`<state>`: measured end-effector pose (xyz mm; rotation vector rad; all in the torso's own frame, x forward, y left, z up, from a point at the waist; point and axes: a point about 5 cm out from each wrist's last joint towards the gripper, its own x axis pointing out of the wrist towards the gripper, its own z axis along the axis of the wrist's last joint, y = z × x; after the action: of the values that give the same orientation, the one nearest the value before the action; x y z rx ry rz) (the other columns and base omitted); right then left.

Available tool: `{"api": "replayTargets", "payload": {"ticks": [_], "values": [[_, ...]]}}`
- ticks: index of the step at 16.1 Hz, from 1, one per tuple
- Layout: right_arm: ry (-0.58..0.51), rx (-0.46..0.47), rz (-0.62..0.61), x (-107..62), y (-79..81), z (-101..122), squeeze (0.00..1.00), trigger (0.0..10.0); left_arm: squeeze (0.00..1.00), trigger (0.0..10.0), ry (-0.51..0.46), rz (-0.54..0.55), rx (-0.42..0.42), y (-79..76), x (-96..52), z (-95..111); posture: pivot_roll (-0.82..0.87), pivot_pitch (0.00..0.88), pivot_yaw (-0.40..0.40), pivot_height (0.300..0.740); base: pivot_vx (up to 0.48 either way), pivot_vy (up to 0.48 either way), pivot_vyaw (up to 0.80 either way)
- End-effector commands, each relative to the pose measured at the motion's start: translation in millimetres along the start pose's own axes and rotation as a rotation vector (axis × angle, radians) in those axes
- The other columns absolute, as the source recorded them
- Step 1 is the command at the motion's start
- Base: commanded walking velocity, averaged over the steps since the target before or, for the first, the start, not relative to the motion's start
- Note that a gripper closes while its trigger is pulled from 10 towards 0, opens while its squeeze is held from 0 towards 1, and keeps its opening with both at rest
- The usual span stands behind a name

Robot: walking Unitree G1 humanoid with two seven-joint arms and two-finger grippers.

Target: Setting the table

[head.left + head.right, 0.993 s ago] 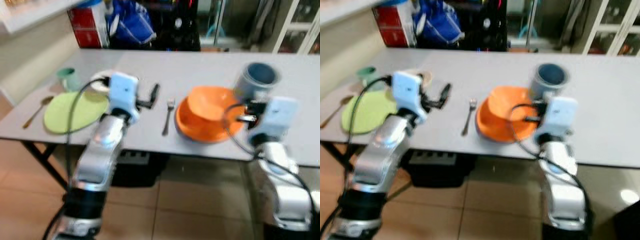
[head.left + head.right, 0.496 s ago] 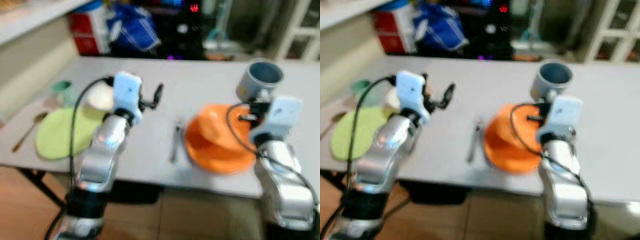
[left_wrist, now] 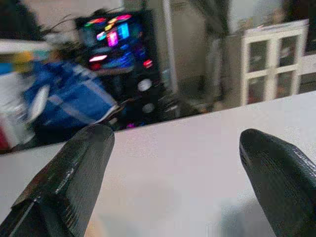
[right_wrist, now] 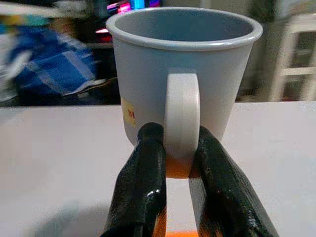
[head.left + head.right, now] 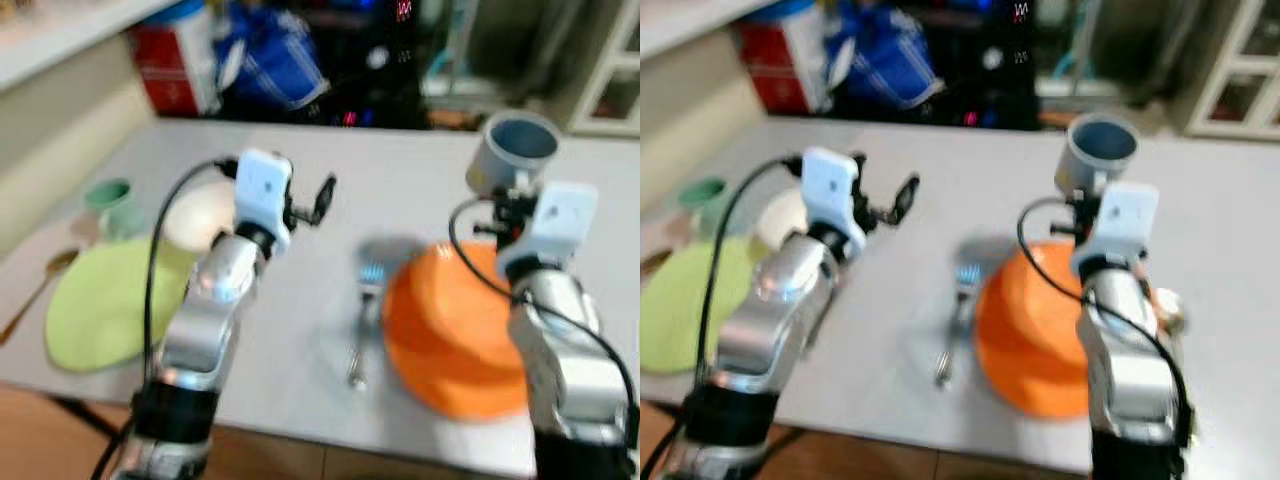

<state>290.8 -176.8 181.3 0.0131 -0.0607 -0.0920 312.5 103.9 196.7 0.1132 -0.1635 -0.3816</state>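
Two grippers were up: your right gripper pinched the grey mug by its handle beyond the orange plate, toward the table's far edge; your left gripper hovered spread wide.

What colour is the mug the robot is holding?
Pale grey mug, small yellow sticker; clearest in the right wrist view, right gripper pinching its handle.

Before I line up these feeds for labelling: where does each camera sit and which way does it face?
Left eye: head, facing down at the table; both arms show.
Right eye: head, same scene; both eyes share the orange plate.
Left wrist: along the open left gripper over bare tabletop.
Right wrist: along the right gripper, jaws pinching the grey mug handle.
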Motion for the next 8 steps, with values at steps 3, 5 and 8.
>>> {"api": "replayTargets", "payload": {"ticks": [3, 5, 8], "values": [[0.019, 0.010, 0.036, 16.5, 3.1, -4, 0.00, 10.0, 0.00, 10.0, 0.017, -0.035, 0.024, -2.3, -5.7, -2, -0.06, 0.000, 0.042, 0.740, 0.000, 0.000, 0.00], [0.039, 0.018, 0.059, 28.1, 5.6, -5, 0.00, 10.0, 0.00, 10.0, 0.019, -0.052, 0.034, -3.9, -8.7, -2, -0.06, 0.000, 0.041, 0.740, 0.000, 0.000, 0.00], [0.109, 0.019, 0.112, 57.3, 12.1, -13, 0.00, 10.0, 0.00, 10.0, 0.052, -0.087, 0.050, -5.3, -19.6, -5, -0.03, 0.000, 0.030, 0.740, 0.000, 0.000, 0.00]]}}
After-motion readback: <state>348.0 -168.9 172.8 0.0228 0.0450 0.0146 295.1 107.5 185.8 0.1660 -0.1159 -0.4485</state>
